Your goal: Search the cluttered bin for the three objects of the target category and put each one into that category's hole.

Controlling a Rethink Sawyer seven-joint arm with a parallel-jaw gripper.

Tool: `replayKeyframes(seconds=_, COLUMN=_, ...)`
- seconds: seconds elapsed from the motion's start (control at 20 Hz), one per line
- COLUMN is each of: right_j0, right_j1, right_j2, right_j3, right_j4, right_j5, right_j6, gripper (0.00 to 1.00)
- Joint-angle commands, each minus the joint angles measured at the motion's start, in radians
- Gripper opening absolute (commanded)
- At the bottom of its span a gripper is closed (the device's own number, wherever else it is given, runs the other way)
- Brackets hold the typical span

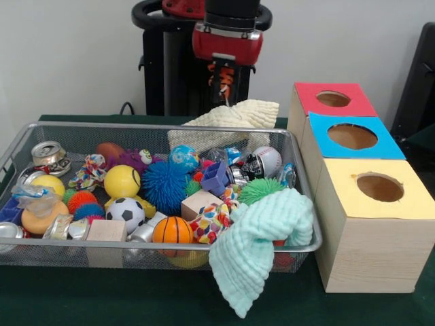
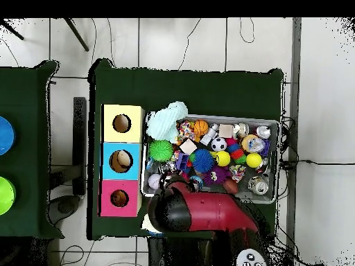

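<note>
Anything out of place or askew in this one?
Two cloths lie at the wire basket's rim: a mint green one hangs off the near right corner, a cream one is outside, behind the far edge. The gripper holds an orange striped toy above the basket.

Glossy red arm [image 1: 227,42] casing over black joints, black ringed pedestal [image 1: 170,61], small dark claw [image 1: 223,80].
</note>
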Motion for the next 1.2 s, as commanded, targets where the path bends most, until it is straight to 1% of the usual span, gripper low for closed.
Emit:
replayKeyframes(seconds=0.05, right_j0=0.09, right_j1=0.024, right_j2=-0.057, right_j3=0.055, right_j4=0.112, right_j5=0.053, right_j6=0.278, gripper=0.0)
replayKeyframes(seconds=0.3, right_j0=0.184, right_j1=0.051, right_j2=-0.094, right_j3=0.074, right_j4=0.19, right_j5=0.008, right_j6=0.322, gripper=0.0)
replayKeyframes(seconds=0.5, right_j0=0.237, right_j1=0.071, right_j2=-0.126, right_j3=0.082, right_j4=0.236, right_j5=-0.02, right_j6=0.321, gripper=0.0)
replayKeyframes(seconds=0.75, right_j0=0.279, right_j1=0.108, right_j2=-0.139, right_j3=0.096, right_j4=0.283, right_j5=-0.074, right_j6=0.323, gripper=0.0)
replayKeyframes(seconds=1.2, right_j0=0.404, right_j1=0.18, right_j2=-0.149, right_j3=0.131, right_j4=0.397, right_j5=-0.183, right_j6=0.372, gripper=0.0)
